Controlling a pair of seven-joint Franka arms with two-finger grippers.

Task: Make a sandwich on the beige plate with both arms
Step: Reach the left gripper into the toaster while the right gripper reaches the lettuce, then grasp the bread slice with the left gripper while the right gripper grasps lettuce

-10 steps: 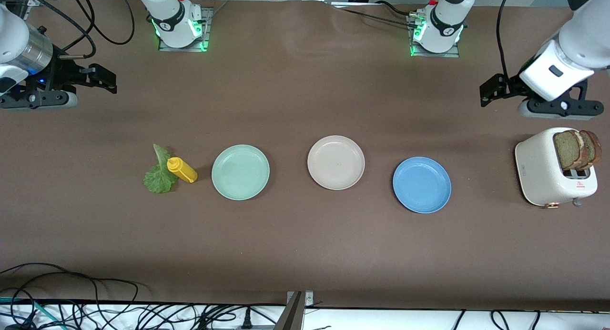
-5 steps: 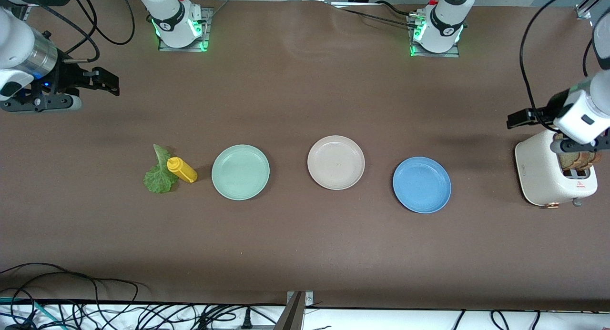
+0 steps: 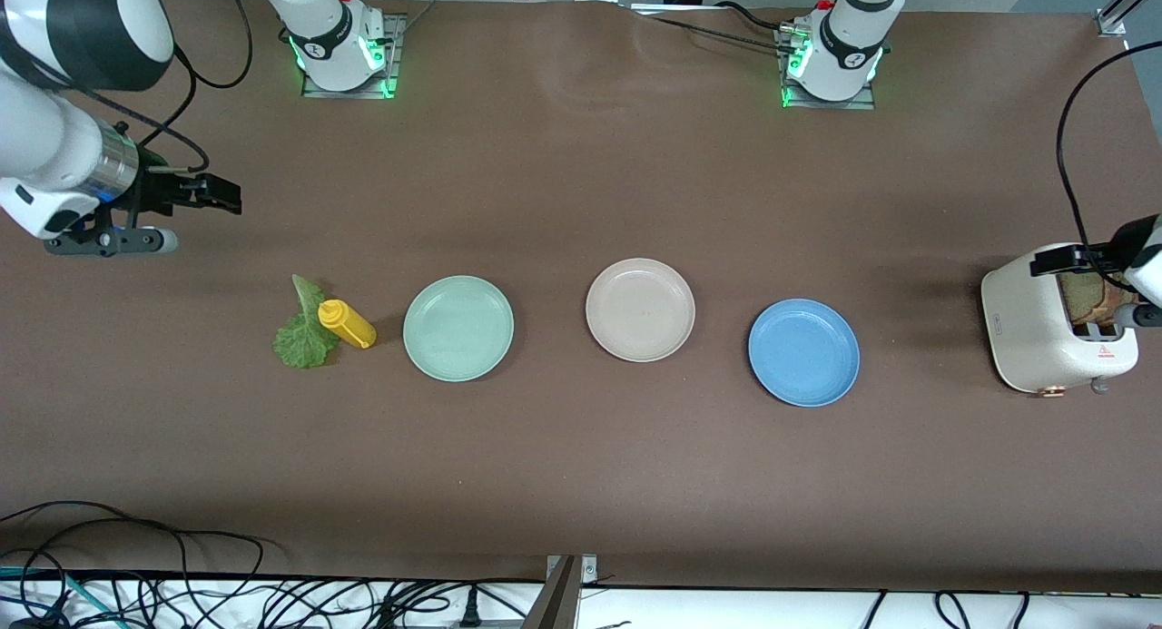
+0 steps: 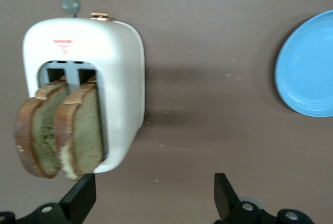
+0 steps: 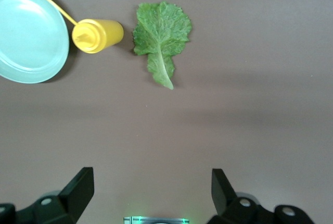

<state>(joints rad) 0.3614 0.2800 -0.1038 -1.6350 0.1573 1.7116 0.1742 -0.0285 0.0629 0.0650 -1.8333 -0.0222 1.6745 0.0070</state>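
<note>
Right now, nothing is held. The left gripper [image 4: 151, 203] hangs wide open over the white rounded toaster [image 3: 1035, 325] with two brown bread slices [image 4: 60, 127], which need pinching next. The right gripper [image 5: 148, 195], also spread, is near the green lettuce leaf [image 3: 304, 334]. The round beige plate [image 3: 640, 309] is bare. The toaster's small red label perhaps shows a warning; it cannot be read.

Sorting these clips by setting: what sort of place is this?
Likely a robotics lab staged as a kitchen: brown-covered table, white toaster with brown bread slices, loose black cables along the table's edge.
</note>
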